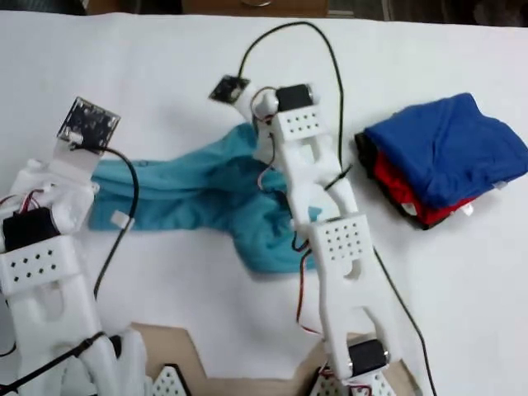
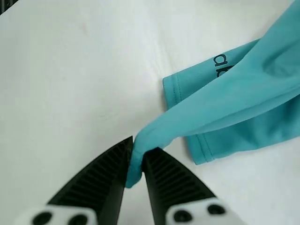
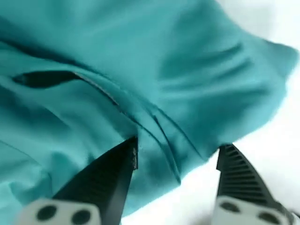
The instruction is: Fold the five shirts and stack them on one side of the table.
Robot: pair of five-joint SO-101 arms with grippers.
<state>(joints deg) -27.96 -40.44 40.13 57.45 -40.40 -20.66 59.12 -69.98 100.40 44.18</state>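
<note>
We note white cloth-covered table [image 1: 165, 66]. Crumpled teal stretch-fabric shirt [image 1: 206, 194] lies on it, unfolded. Folded stack of blue, red and black shirts [image 1: 445, 157] sits near teal shirt, probably finished pile. Left gripper [image 2: 136, 164] pinches teal shirt's end, likely to stretch it flat. Right gripper [image 3: 179, 146] is spread over teal shirt's middle, poised to grab.

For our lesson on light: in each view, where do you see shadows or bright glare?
High view: even light on the white table, only faint shadows beside the arms. Left wrist view: a soft shadow under the teal shirt held up by the left gripper. Right wrist view: dark shadow in the shirt's folds, the table very bright at the edge.
</note>
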